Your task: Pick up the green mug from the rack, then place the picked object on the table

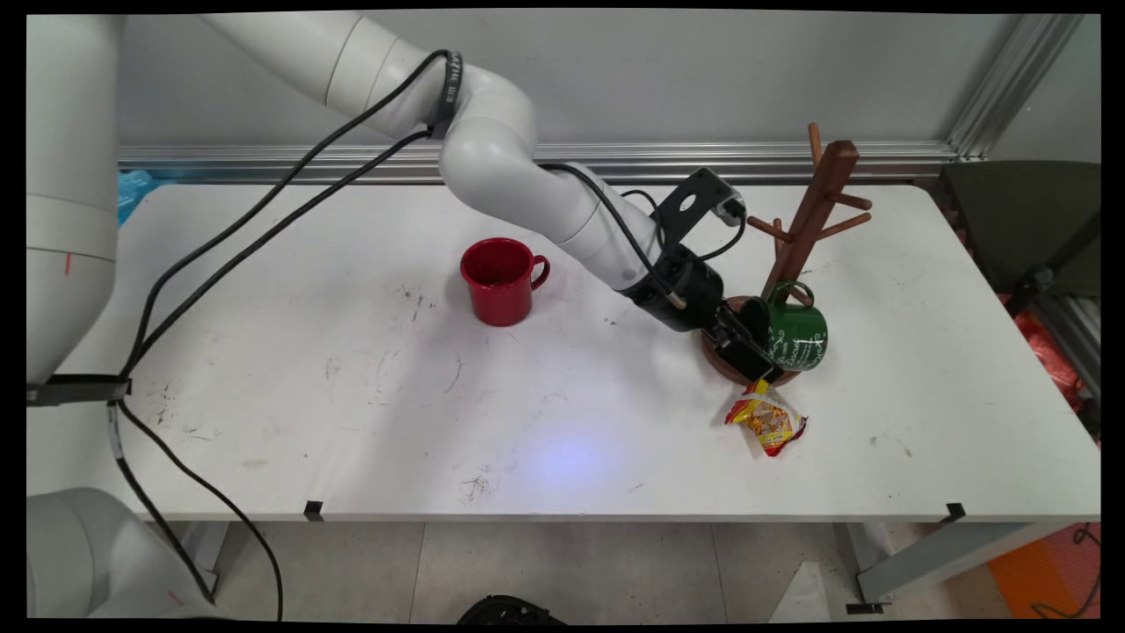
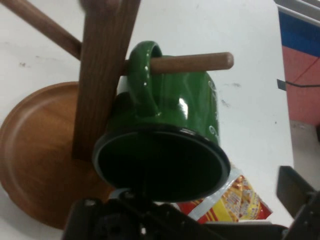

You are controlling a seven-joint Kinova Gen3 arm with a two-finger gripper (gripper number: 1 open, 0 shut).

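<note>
A red mug [image 1: 499, 281] stands upright near the middle of the white worktop [image 1: 352, 396], its handle toward the right, well apart from everything else. At the right, a wooden mug tree [image 1: 813, 215] rises from a round base [image 2: 35, 150]; a green mug [image 1: 791, 332] hangs by its handle on a low peg [image 2: 192, 62], mouth tilted outward. A yellow-and-red snack packet [image 1: 766, 420] lies just in front of the base.

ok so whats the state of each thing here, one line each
green mug: hung by its handle on a low peg of the mug tree, tipped on its side, empty
wooden mug tree: upright, other pegs bare
red mug: upright on the table, apart from the rest
snack packet: lying flat beside the tree's base
tool: at the green mug's rim
</note>
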